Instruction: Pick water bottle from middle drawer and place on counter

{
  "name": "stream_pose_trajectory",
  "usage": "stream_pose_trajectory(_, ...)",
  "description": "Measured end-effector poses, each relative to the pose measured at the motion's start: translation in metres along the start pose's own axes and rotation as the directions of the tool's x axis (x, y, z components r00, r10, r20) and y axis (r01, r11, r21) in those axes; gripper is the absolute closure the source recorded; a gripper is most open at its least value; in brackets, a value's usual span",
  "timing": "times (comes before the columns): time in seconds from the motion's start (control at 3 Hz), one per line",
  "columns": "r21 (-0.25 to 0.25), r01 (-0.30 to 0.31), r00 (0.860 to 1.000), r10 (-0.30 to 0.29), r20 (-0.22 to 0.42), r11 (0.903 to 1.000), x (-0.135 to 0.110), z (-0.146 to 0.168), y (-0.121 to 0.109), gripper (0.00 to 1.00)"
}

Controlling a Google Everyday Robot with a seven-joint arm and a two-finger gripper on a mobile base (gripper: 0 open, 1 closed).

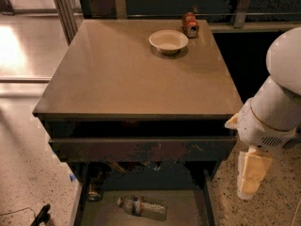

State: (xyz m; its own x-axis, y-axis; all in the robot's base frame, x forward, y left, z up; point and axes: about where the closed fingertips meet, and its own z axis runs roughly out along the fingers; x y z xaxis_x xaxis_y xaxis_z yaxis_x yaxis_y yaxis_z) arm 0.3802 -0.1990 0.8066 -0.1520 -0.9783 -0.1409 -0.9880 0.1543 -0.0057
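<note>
- Upper left of your frame: shiny floor [19,51] under a bright glare.
- Top: metal posts [66,8].
- Lower right: gripper [248,187] hangs above speckled flooring.

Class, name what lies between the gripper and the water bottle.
In the camera view, the gripper hangs outside the middle drawer; between it and the water bottle come the drawer's dark side wall and bare floor.
</note>
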Motion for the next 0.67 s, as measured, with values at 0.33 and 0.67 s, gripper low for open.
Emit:
stream_pose_trajectory(0.33,-0.053,0.032,0.999,-0.032,-0.001,0.9981,-0.0056,0.0254,0.0162,0.0)
stream_pose_trajectory(0.67,-0.053,0.032,0.999,-0.032,-0.001,0.9981,-0.0057,0.0254,0.0162,0.0)
